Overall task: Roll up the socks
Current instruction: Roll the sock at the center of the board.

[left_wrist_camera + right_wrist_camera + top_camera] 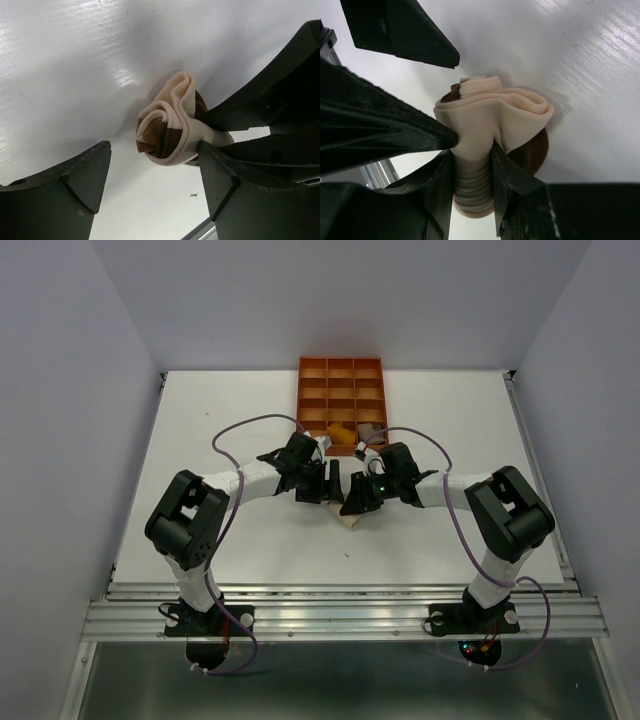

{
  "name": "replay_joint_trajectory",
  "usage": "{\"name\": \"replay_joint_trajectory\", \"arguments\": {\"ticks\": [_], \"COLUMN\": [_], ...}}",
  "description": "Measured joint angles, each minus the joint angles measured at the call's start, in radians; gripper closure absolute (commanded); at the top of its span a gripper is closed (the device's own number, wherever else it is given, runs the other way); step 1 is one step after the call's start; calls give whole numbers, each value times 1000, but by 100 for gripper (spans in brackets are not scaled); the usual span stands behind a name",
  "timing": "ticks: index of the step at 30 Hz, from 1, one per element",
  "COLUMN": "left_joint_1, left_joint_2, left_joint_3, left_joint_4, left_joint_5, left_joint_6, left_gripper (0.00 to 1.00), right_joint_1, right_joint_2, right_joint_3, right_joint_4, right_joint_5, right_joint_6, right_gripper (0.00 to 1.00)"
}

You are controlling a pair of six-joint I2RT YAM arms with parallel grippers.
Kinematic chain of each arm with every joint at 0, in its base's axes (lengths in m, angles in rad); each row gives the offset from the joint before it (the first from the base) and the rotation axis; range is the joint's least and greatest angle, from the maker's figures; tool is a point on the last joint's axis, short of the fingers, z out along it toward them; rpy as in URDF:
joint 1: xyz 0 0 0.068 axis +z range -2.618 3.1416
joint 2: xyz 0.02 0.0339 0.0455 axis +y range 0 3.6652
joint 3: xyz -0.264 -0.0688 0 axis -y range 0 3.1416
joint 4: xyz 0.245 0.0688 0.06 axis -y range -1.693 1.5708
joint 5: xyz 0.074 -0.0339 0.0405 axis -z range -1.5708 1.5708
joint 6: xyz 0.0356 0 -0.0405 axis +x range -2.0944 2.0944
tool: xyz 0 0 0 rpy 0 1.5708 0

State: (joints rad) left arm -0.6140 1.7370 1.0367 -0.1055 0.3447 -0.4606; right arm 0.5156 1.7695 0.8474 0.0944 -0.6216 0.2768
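The sock [490, 120] is showing soft ribbed knit cloth, the table [75, 75] is gleaming smooth and glossy, and the left gripper's fingers [65, 200] are looking matt plastic.

From above, the left claw [322, 483] and right claw [357, 502] cover the rolled sock [351, 522] — only a pale scrap shows. Contents of the tray's [341, 380] near compartments — half behind the claws, too small to name

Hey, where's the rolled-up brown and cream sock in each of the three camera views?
Top external: the rolled brown-and-cream fabric sock shows as a pale patch mid-frame, under the black right gripper.
Left wrist: the sock sits centre frame on the white table.
Right wrist: the sock fills the centre, one end pinched.
Shared landmark: the right gripper clamped on it, entering the left wrist view from the right.
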Motion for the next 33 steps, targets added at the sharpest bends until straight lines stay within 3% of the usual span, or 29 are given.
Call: {"name": "replay_joint_trajectory", "arguments": {"ticks": [5, 8, 12, 14, 16, 17, 19, 25, 33], "left_joint_1": [0, 0, 0, -1, -1, -1, -2, -27, -48], "left_joint_2": [27, 41, 50, 52, 58, 61, 64, 77, 134], "left_joint_3": [16, 24, 24, 24, 24, 24, 25, 64, 177], "left_joint_4": [10, 25, 48, 55, 59, 63, 63, 4, -134], "left_joint_5": [26, 61, 92, 95, 96, 96, 90, 31, -27], "left_joint_6": [-6, -13, -21, -19, -23, -25, -27, -26, -35], "left_gripper": [37, 54, 68, 73, 85, 90, 96, 99, 100], "right_joint_1": [0, 0, 0, 0, 0, 0, 0, 6, 52], "right_joint_2": [0, 0, 0, 0, 0, -2, -6, -69, -222], "right_joint_3": [0, 0, 0, 0, 0, 0, 0, 0, -24], "right_joint_4": [0, 1, 1, 1, 0, -1, -5, -79, -207], "right_joint_5": [-2, -3, -3, -3, -2, 1, 8, 67, 252], "right_joint_6": [-6, -10, -11, -11, -11, -11, -13, -54, -142], "right_gripper": [99, 99, 97, 89, 79, 61, 54, 35, 32]}}
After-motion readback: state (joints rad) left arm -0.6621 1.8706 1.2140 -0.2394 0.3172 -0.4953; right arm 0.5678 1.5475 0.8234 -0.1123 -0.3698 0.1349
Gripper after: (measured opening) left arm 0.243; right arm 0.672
